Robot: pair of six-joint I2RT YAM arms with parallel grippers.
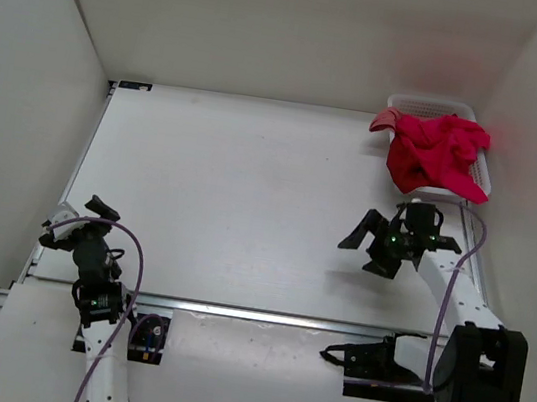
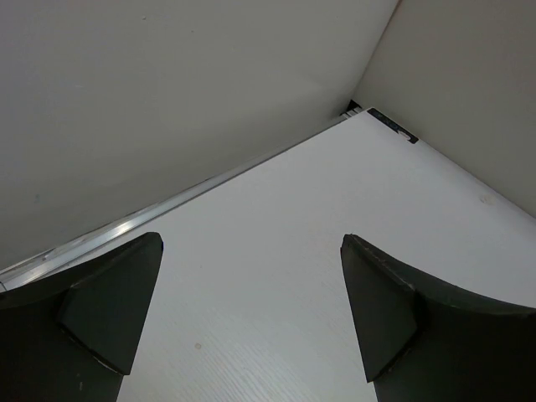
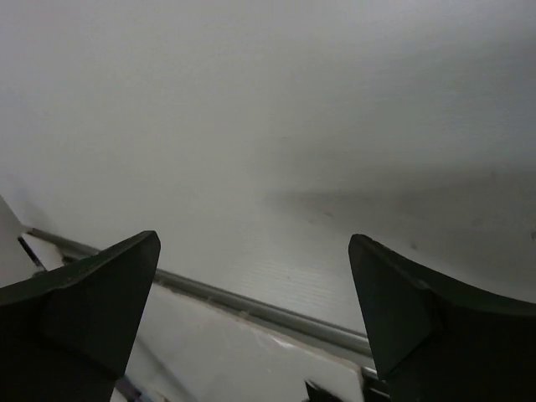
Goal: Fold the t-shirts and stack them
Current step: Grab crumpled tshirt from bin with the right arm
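Note:
A crumpled heap of red t-shirts (image 1: 438, 152) fills and spills over a white mesh basket (image 1: 420, 106) at the far right of the table. My right gripper (image 1: 368, 244) hangs open above the table, a little nearer than the basket, with nothing between its fingers. My left gripper (image 1: 79, 220) stands open at the near left corner, far from the cloth. In the left wrist view the dark fingers (image 2: 100, 310) frame only bare table. The right wrist view shows its fingers (image 3: 419, 310) over bare table and the near rail; no cloth shows there.
White walls enclose the table on the left, back and right. A metal rail (image 1: 232, 311) runs along the table's near edge, with the arm bases and cables on its near side. A small dark tab (image 1: 134, 86) sits at the far left corner.

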